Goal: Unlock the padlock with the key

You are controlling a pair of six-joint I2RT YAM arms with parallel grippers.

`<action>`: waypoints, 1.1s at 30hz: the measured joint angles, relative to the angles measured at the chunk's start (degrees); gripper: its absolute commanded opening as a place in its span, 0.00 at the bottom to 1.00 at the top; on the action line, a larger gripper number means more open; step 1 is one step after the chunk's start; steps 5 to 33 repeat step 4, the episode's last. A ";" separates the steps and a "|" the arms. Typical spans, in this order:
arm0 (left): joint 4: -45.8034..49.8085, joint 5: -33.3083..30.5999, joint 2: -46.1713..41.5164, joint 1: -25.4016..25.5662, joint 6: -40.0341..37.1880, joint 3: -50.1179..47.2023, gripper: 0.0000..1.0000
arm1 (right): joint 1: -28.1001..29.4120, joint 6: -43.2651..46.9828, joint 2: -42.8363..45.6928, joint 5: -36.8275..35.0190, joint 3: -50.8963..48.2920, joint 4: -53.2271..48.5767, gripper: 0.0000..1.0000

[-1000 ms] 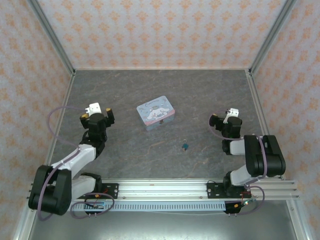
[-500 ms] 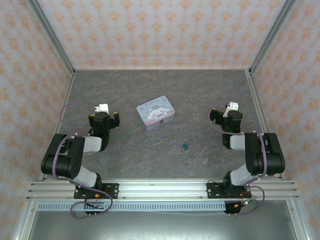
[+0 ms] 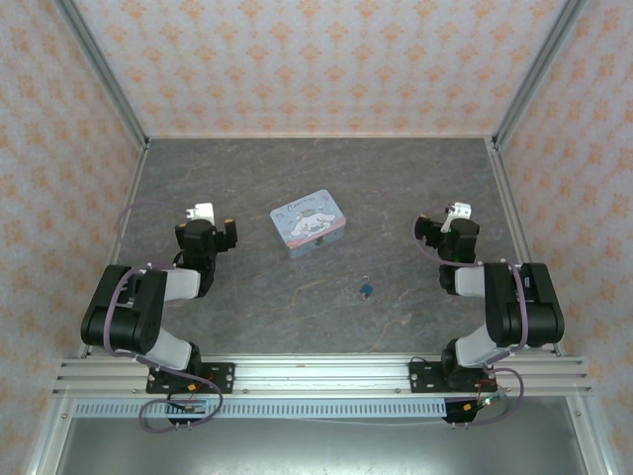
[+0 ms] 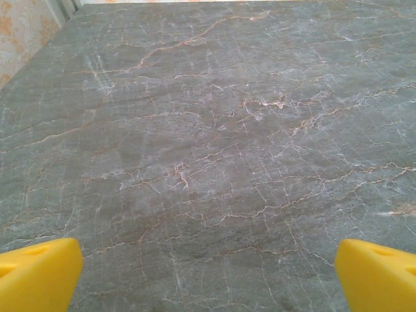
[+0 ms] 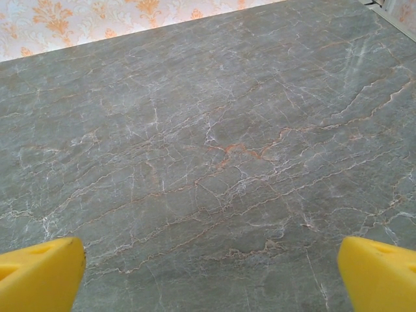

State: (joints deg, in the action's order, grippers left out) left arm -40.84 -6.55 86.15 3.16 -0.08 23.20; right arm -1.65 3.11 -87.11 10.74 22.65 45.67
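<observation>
Padlock (image 3: 366,289) at centre-right of the grey marbled table (image 3: 297,327) — you find it lying near the front, between the two arms and well apart from both. Behind it and to its left sits the pale blue cartoon tin (image 3: 309,223), not touching it. Your left gripper (image 4: 208,276) has its jaws spread wide, yellow fingertips (image 4: 36,276) at either edge of the wrist view, bare tabletop between them. Your right gripper (image 5: 208,276) is likewise spread wide and holds nothing — both hang toward the table's sides, one left of the tin, one right.
</observation>
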 measured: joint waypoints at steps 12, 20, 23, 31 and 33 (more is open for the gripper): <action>0.00 0.15 0.00 0.00 0.02 0.00 1.00 | 0.00 0.00 0.00 0.00 0.00 -0.26 0.99; 0.00 0.15 0.00 0.00 0.02 0.00 1.00 | 0.00 0.00 0.00 0.00 0.00 -0.26 0.99; 0.00 0.15 0.00 0.00 0.02 0.00 1.00 | 0.00 0.00 0.00 0.00 0.00 -0.26 0.99; 0.00 0.15 0.00 0.00 0.02 0.00 1.00 | 0.00 0.00 0.00 0.00 0.00 -0.26 0.99; 0.00 0.15 0.00 0.00 0.02 0.00 1.00 | 0.00 0.00 0.00 0.00 0.00 -0.26 0.99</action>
